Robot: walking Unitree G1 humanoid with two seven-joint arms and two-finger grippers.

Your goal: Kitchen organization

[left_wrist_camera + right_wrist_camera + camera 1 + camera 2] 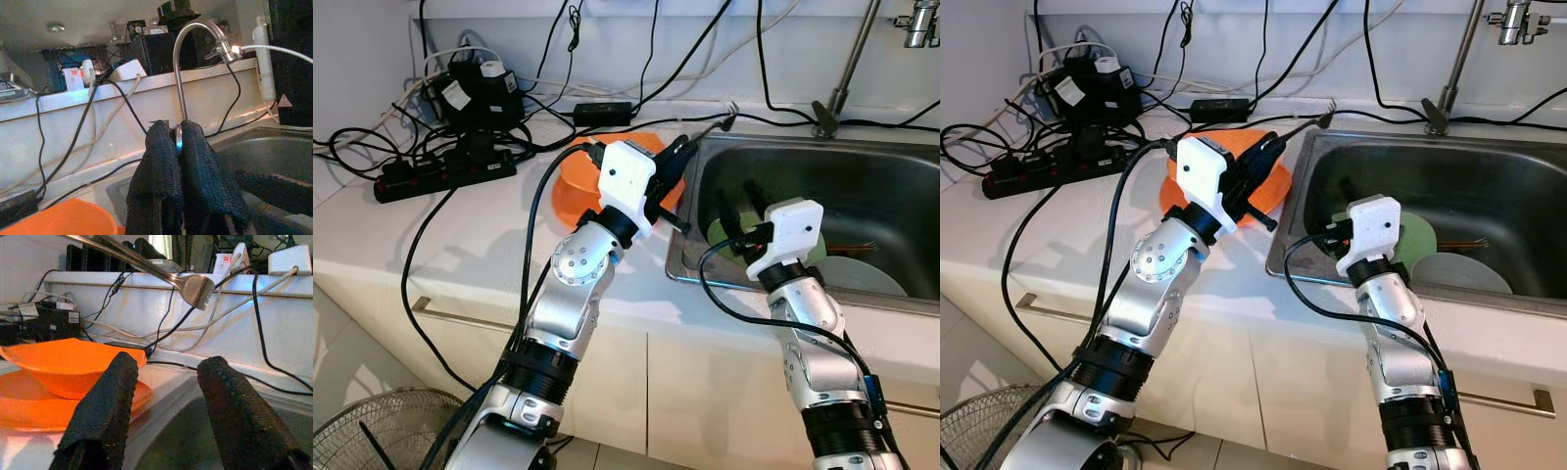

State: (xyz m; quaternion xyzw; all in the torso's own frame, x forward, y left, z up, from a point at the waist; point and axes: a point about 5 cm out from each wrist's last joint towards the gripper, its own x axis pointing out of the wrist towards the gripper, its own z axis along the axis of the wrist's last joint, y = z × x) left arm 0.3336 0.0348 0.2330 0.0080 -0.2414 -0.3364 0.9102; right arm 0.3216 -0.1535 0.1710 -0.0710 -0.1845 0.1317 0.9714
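fork [194,289] is sitting pinched between the closed fingers [195,161] of the left gripper [677,157], its handle showing as a thin metal edge in the left wrist view and its tines reaching out over the counter edge beside the sink [862,196] in the right wrist view. the left gripper is hovering over the orange bowl [68,362], which is resting on an orange plate [29,406] on the white counter [431,235], just left of the sink rim. the right gripper [741,206] is hovering over the steel sink with its two fingers [102,406] spread apart and holding nothing, above a green plate [1420,235] and a grey plate [1464,269] lying on the sink floor. something thin and dark is lying across the sink behind the plates, too small to tell. the faucet [183,58] is rising from the back ledge of the sink. a black power strip [445,174] with plugged adapters and a tangle of black and white cables [607,108] is lying at the back left of the counter. white cabinet fronts with a metal handle [1043,311] are running beneath the counter, and a round fan grille [382,431] is standing on the floor at the lower left.
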